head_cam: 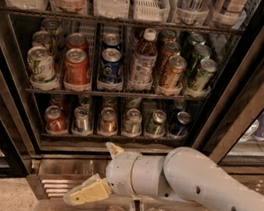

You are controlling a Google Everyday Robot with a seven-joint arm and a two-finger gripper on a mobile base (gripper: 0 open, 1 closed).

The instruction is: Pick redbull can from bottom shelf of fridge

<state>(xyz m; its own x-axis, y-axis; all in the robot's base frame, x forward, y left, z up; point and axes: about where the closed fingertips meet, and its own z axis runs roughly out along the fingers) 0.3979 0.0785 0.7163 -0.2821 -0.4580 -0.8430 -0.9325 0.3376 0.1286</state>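
We see the slim silver-grey redbull can (83, 119) upright on the dark wire bottom shelf (116, 139), lid up, label unreadable; the claw (93, 173) below is spread wide, empty.

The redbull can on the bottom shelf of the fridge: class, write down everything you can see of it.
The redbull can is slim and silver-grey with bluish sides and a shiny lid, and it looks like metal. It stands upright at the front of the bottom shelf, between a wider red can and a gold-brown can. Nothing grips it: the gripper hangs below the shelf, outside the fridge.
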